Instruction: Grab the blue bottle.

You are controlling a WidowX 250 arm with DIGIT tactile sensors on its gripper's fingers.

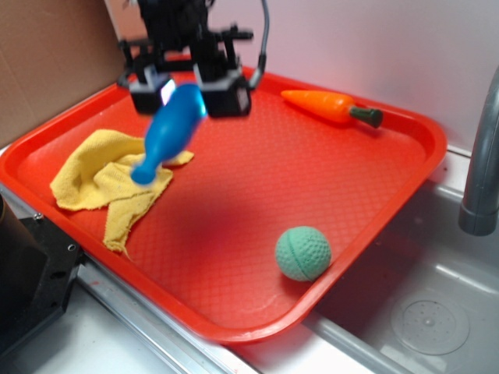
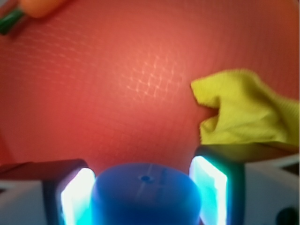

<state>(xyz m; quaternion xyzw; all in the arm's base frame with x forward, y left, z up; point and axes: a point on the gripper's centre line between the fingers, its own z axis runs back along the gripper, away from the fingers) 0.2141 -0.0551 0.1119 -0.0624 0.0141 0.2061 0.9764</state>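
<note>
We see the end effector [image 1: 187, 92] pinching the smooth solid-blue plastic bottle [image 1: 168, 130] by its wide base, holding it tilted above the red textured plastic tray [image 1: 257, 179] with its narrow neck pointing down toward the crumpled yellow cloth [image 1: 109, 185]. On the tray we also see an orange toy carrot [image 1: 327, 105] near the far rim and a green dimpled ball [image 1: 302, 253] near the front edge, both well apart from the bottle.

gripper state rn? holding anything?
Gripper: shut on the blue bottle, held tilted above the tray, neck pointing down.
</note>
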